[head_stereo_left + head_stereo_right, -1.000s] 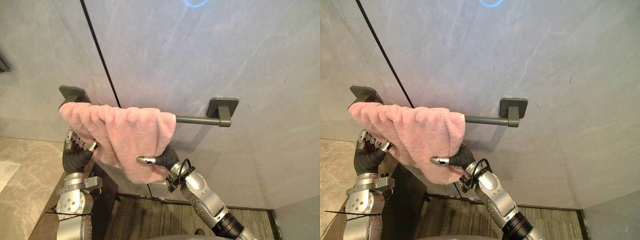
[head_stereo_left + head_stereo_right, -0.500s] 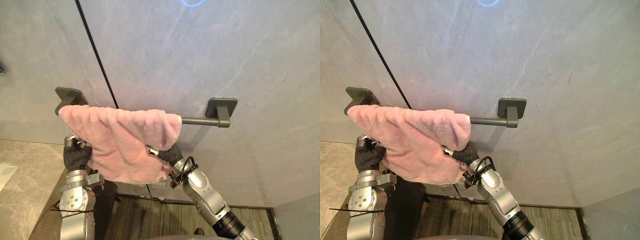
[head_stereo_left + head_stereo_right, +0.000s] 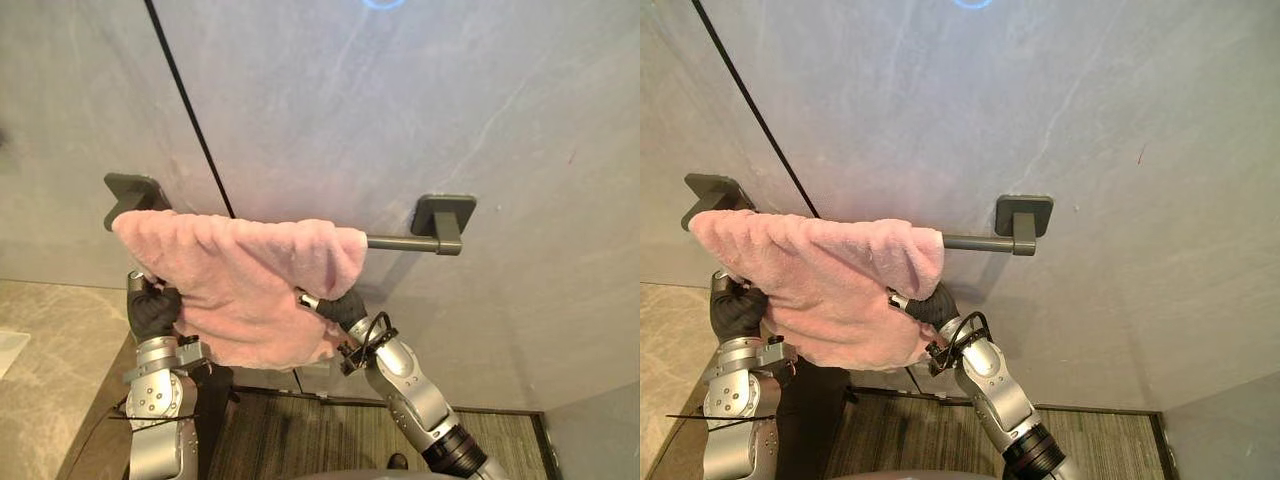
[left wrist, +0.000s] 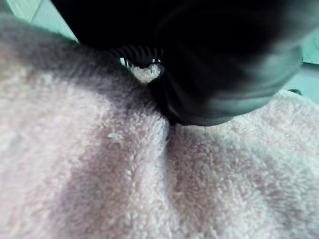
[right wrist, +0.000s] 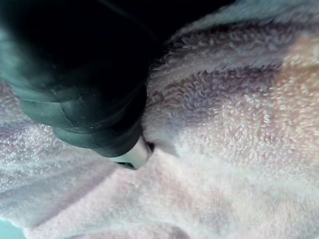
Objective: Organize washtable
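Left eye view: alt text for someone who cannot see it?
A pink towel hangs over the left part of a dark towel bar on a grey wall. The left hand and right hand are at its lower edge, one at each side.

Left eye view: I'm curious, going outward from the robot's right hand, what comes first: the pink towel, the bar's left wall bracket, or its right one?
1. Pink towel: draped over the bar, touching the right hand.
2. Right bracket: on the wall, up and to the hand's right.
3. Left bracket: at the bar's far left end, beyond the towel.
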### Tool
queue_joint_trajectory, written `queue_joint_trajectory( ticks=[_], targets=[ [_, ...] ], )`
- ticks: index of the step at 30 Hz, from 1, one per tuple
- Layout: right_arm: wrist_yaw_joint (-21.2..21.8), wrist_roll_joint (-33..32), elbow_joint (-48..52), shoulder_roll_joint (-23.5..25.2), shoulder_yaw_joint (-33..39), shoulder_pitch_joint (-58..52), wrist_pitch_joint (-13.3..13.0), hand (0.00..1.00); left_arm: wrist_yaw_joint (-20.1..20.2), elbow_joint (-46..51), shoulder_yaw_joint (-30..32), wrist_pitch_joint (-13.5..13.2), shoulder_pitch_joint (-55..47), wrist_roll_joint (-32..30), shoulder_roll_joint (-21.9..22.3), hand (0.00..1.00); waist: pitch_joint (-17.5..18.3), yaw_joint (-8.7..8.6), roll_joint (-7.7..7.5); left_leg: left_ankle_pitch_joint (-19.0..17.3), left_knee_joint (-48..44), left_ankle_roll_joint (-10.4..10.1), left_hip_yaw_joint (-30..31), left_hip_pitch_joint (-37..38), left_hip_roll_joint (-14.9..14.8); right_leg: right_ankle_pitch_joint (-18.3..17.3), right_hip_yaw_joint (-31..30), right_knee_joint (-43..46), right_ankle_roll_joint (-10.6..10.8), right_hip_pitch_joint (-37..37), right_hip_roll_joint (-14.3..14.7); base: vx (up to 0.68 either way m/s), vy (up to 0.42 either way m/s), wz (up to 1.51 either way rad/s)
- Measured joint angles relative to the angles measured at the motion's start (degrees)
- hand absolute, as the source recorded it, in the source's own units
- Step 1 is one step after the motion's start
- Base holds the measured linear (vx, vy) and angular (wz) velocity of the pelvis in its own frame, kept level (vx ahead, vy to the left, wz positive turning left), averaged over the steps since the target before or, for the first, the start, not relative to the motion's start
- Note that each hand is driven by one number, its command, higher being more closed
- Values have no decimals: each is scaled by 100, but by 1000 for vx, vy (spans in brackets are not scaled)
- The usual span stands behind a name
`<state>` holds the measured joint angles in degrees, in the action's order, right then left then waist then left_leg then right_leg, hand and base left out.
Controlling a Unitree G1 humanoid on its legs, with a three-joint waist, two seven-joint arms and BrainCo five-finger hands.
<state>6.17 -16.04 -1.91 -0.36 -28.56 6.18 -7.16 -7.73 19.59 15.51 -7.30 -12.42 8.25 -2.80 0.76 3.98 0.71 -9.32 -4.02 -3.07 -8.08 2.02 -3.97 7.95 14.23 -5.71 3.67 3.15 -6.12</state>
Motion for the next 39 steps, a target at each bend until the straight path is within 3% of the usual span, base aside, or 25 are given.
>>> queue_joint_trajectory(
  ticks=[17, 22, 39],
  targets=[
    [35, 554, 498, 261, 807, -657, -136, 100, 136, 12, 31, -67, 150, -280, 199, 100, -222, -27, -66, 9, 5, 4, -186, 69, 10, 28, -167, -1, -5, 23, 10, -10, -2, -5],
    [36, 718, 560, 316, 916, -671, -138, 100, 206, 11, 14, -67, 190, -292, 218, 100, -268, -127, -95, 8, 2, 5, -236, 75, 36, 55, -205, -1, 13, 42, 9, -25, -5, -5],
    [36, 724, 741, 400, 1438, -833, -152, 100, 410, 3, -384, -89, 213, -229, 392, 100, -301, -186, -63, 7, 9, 7, -402, 77, 58, 123, -357, -1, 6, 125, 10, -16, -3, -4]
  ],
)
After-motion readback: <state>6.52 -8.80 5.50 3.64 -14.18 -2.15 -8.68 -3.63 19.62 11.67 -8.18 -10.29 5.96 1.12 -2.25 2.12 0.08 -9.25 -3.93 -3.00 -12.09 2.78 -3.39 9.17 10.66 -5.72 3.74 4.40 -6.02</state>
